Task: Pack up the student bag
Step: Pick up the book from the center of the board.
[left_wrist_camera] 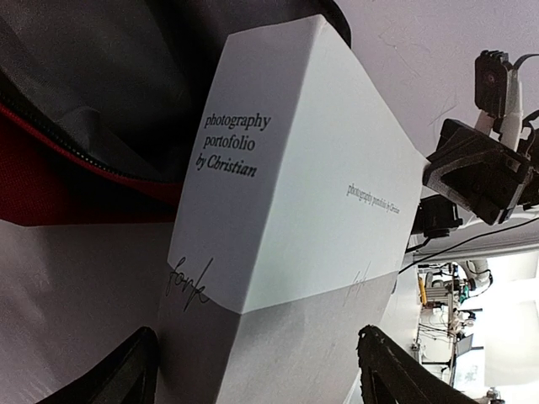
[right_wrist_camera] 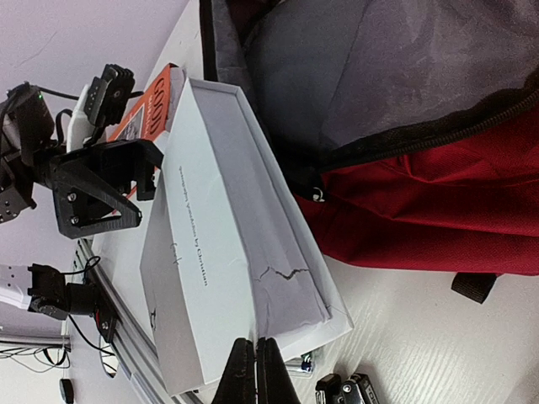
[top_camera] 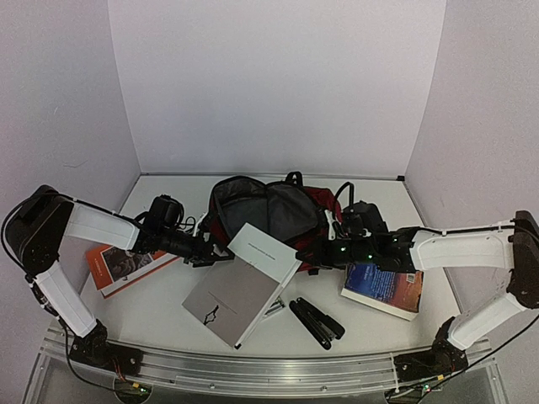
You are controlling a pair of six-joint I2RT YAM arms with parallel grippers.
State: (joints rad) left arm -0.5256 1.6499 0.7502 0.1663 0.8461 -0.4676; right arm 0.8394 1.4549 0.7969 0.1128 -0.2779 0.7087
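The portfolio (top_camera: 240,282) leans against the front rim of the student bag (top_camera: 269,209). The left book (top_camera: 118,268) and right book (top_camera: 383,289) flank them. The folding tool (top_camera: 317,323) lies nearer, right of the portfolio.

The top view sits high behind the arm bases and looks down and forward over the whole bench (top_camera: 152,316) to the far wall (top_camera: 278,84). The left wrist view looks out past the left claw (left_wrist_camera: 261,374), very near the white box (left_wrist_camera: 286,168), toward the bench's right edge. The right wrist view looks out past the right claw (right_wrist_camera: 255,370), equally near, toward the left edge. All three share that box and the open mouth of the student bag (top_camera: 261,206). Each wrist view also catches the opposite claw.
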